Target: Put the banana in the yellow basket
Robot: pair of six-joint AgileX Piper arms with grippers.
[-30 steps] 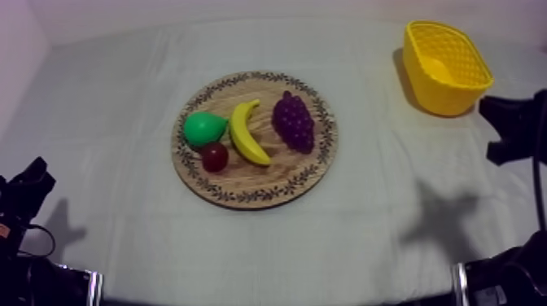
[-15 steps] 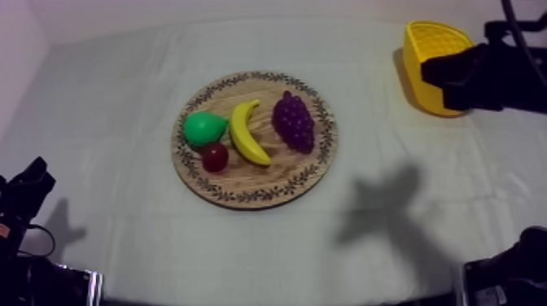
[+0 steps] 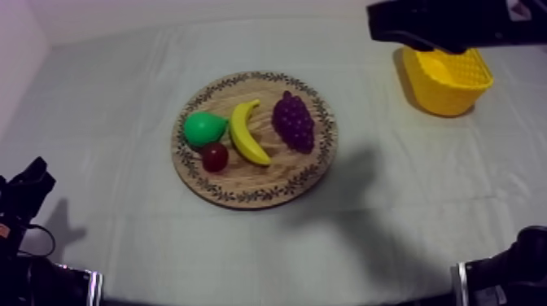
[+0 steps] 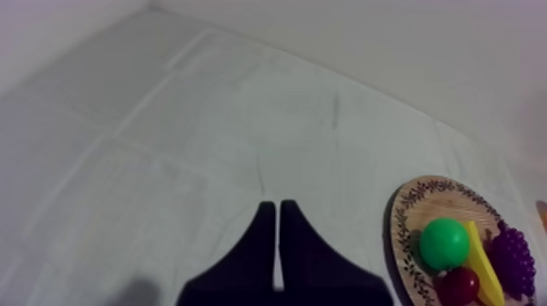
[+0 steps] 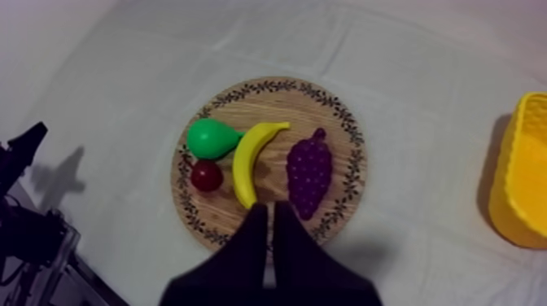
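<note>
The yellow banana (image 3: 247, 132) lies on the round wooden board (image 3: 277, 175) at the table's middle, between a green pear (image 3: 203, 128) and purple grapes (image 3: 294, 120). My right gripper (image 3: 376, 23) hangs high at the back right, in front of the yellow basket (image 3: 446, 67). From its own camera the right gripper (image 5: 267, 210) is shut and empty, a narrow wedge above the board's near rim, just short of the banana (image 5: 251, 159). My left gripper (image 3: 28, 183) rests low at the left. Its fingers lie together over bare cloth, so the left gripper (image 4: 277, 207) is shut.
A small red fruit (image 3: 215, 156) sits against the pear and the banana's near end. The basket stands at the back right corner with nothing visible in it. The right arm's shadow falls on the cloth right of the board.
My right arm has risen from the right edge and swung up and leftward across the basket. Its shadow has slid left toward the board. The left arm and the fruit have not moved.
</note>
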